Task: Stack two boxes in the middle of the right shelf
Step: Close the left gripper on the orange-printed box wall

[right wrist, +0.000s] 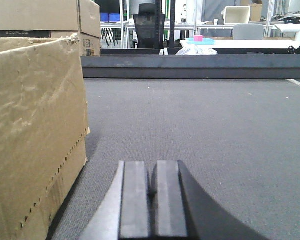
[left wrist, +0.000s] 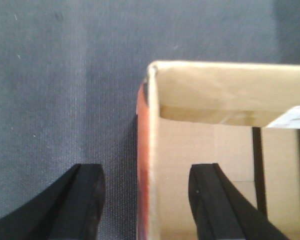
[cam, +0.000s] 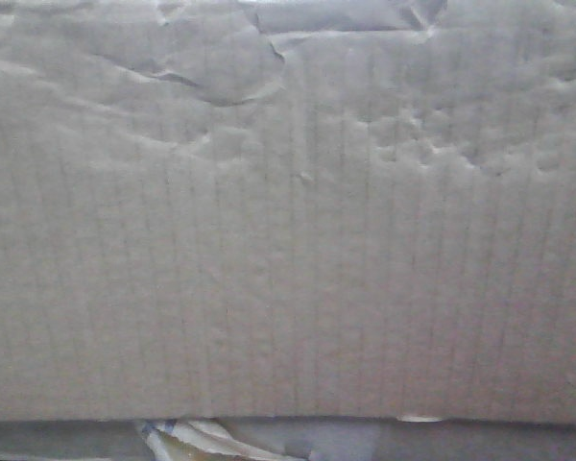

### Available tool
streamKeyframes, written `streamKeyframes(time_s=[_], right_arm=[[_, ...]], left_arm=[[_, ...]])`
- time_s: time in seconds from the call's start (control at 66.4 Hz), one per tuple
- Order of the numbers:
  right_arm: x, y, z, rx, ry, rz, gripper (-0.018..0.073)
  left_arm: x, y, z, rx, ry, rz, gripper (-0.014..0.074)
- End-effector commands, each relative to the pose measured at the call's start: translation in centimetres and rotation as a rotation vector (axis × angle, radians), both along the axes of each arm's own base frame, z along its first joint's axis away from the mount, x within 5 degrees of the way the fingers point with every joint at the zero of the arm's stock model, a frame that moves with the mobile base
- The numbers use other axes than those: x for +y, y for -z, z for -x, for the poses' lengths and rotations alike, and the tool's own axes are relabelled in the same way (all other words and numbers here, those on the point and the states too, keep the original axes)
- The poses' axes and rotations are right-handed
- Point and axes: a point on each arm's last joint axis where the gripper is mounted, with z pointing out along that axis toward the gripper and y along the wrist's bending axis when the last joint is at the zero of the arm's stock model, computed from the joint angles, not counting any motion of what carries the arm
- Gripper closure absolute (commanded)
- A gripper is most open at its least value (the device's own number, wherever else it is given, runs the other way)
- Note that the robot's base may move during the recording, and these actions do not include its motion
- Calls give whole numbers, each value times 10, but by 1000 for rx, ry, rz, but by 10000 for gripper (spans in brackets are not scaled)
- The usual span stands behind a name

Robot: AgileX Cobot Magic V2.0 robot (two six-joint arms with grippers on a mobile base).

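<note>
Box (left wrist: 210, 145) wall stands inside the parted left hand (left wrist: 147, 175); right hand (right wrist: 151, 192) closed, empty.

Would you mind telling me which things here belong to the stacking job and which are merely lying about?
Job: near cardboard box; box behind it, possibly; left gripper, open astride a box wall; right gripper, shut.
Lying about: office chair; turquoise tray; white table.
</note>
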Motion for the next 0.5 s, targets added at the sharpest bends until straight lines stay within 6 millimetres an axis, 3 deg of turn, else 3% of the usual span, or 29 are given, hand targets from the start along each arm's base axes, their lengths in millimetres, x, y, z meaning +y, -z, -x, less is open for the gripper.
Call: streamKeyframes(time_s=[0.0,0.482], right_arm=[[0,-2,0,-26,-2,12,721],[0,-2,0,-26,-2,12,721]], left_arm=[[0,2,0,13,7,3,311],[2,5,4,70,22,-20,344]])
